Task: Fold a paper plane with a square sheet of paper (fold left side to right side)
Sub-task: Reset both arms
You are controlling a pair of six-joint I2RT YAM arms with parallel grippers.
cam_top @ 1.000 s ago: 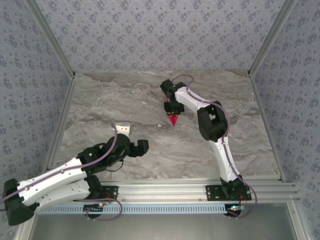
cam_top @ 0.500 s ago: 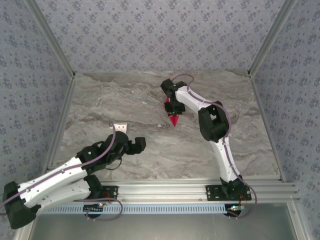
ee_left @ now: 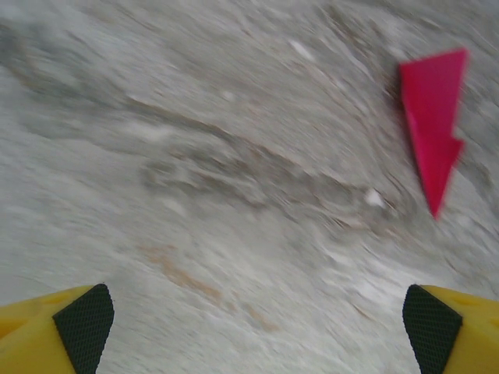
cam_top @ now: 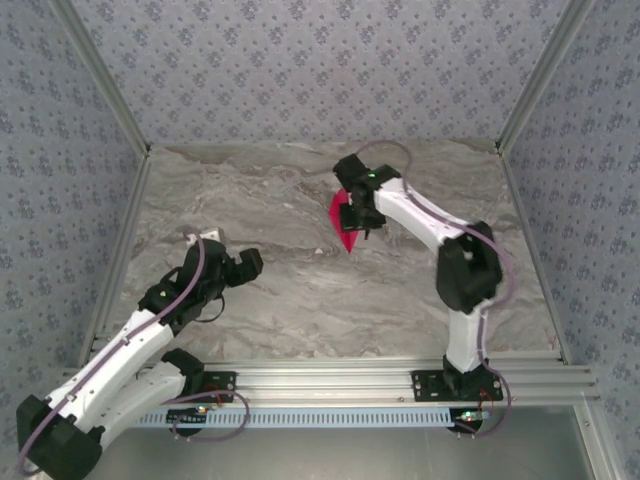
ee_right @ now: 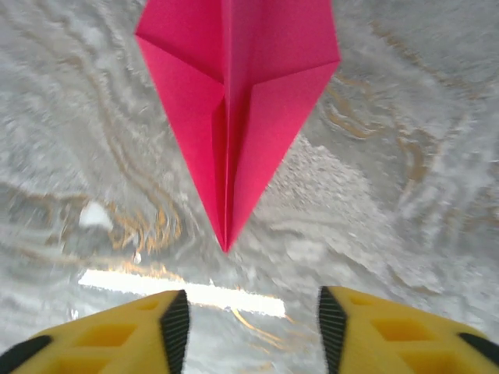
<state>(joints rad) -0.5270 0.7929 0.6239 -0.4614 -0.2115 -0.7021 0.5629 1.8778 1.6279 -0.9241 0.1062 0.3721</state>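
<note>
Your right gripper [ee_right: 253,319] stands partly open with nothing between its fingers. The paper plane [ee_right: 234,101] lies flat on the marble table [cam_top: 250,190] just ahead of it, touching neither pad. The plane's long axis follows its centre crease and lines up with the gripper: the sharp nose points back at the gap between the fingers, and the wide tail points away. Seen from above, the plane sits in the far middle of the table, just beside that gripper. Your left gripper [ee_left: 253,319] is spread wide and empty, well apart from the plane, which lies ahead and to its right — so judge the right arm the nearer one for any next touch, coming in nose-first along the crease
</note>
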